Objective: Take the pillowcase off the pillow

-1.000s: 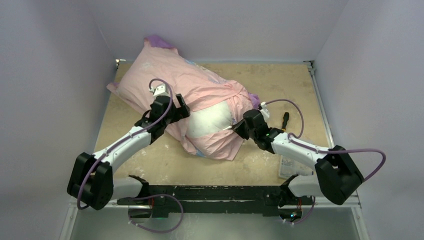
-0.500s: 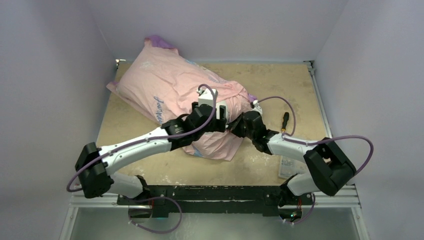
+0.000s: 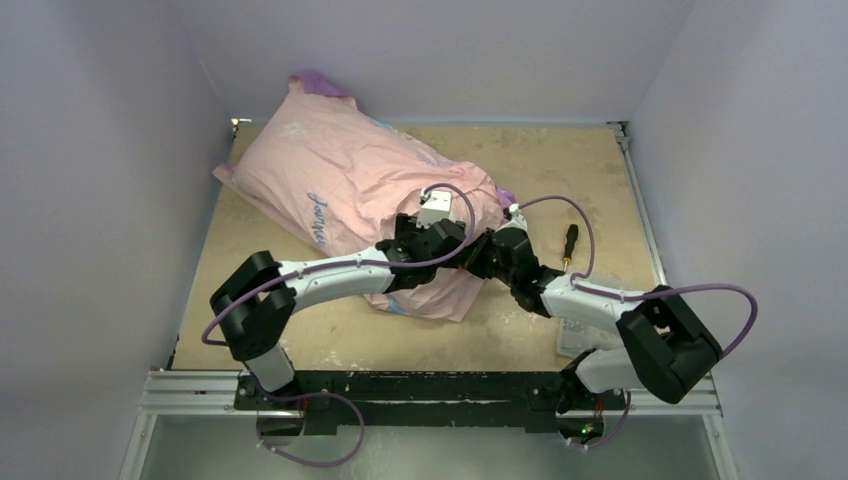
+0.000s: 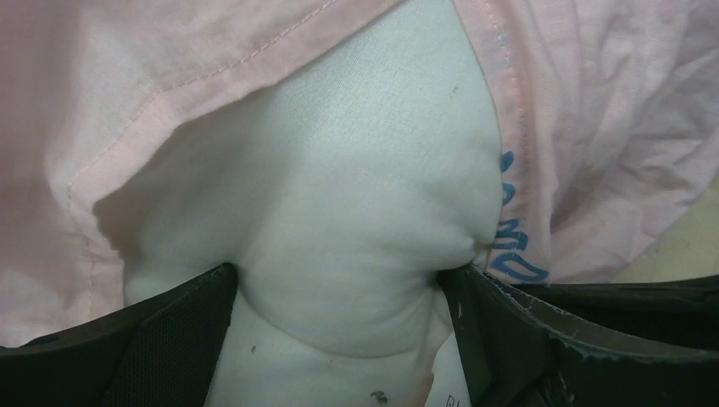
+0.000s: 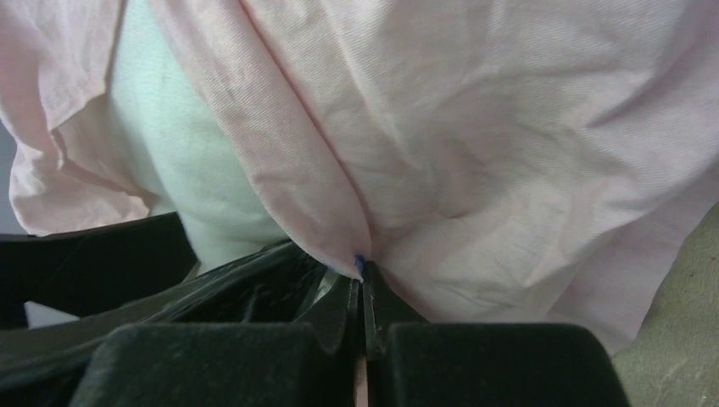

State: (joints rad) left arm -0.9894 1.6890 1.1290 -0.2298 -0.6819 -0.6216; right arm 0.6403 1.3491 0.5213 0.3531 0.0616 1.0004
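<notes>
Scuffed beige table (image 3: 560, 170) between pale lilac walls (image 3: 90, 150); the pink pillowcase (image 3: 340, 170) lies across its far left, holding the white pillow (image 4: 356, 195), bared at the opening; left gripper (image 4: 337, 284) squeezes the pillow; right gripper (image 5: 363, 280) pinches the pillowcase hem.

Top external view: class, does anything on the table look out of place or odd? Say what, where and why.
A small black-handled screwdriver lies on the tan table, right of the pale pink fabric pillowcase. A tool looks stray beside bedding.
</notes>
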